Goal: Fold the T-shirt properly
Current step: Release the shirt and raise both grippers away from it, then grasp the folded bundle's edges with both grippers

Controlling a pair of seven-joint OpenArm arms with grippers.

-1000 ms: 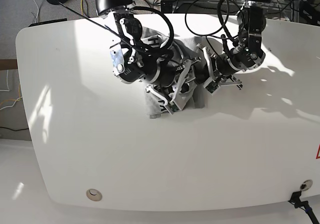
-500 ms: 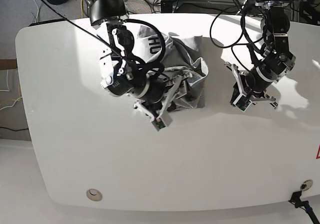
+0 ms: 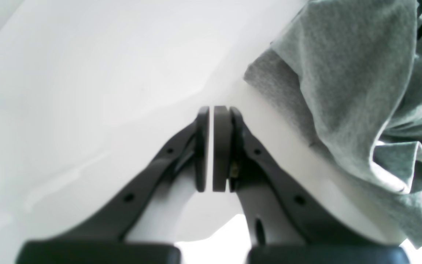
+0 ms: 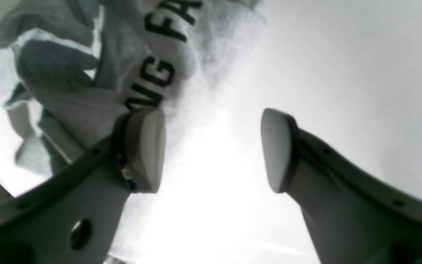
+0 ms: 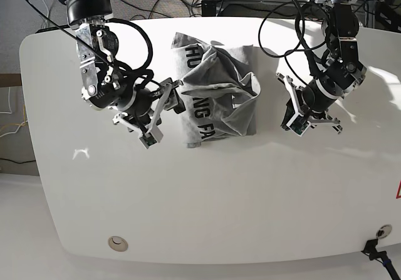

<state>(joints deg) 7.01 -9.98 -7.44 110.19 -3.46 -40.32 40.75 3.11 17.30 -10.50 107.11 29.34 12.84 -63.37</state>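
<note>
The heather-grey T-shirt [image 5: 216, 92] lies bunched in a rough, wrinkled rectangle at the middle back of the white table [image 5: 207, 205], black block capitals facing up. My right gripper [image 5: 168, 112] is open and empty, just left of the shirt's edge. In the right wrist view its jaws [image 4: 213, 146] stand wide apart, with the printed cloth [image 4: 152, 62] beyond the left pad [image 4: 145, 146]. My left gripper [image 5: 290, 108] is shut and empty, apart from the shirt's right edge. In the left wrist view its tips [image 3: 214, 113] are pressed together, with grey cloth [image 3: 354, 91] at the upper right.
Cables and equipment stands crowd the floor behind the table's far edge [image 5: 207, 18]. A round metal fitting [image 5: 117, 243] sits near the front left edge. A red mark [image 5: 398, 191] shows at the right edge.
Both arms have drawn away from the shirt: the right arm moved towards the base view's left and let go of the cloth, and the left arm moved right. The shirt still lies bunched.
</note>
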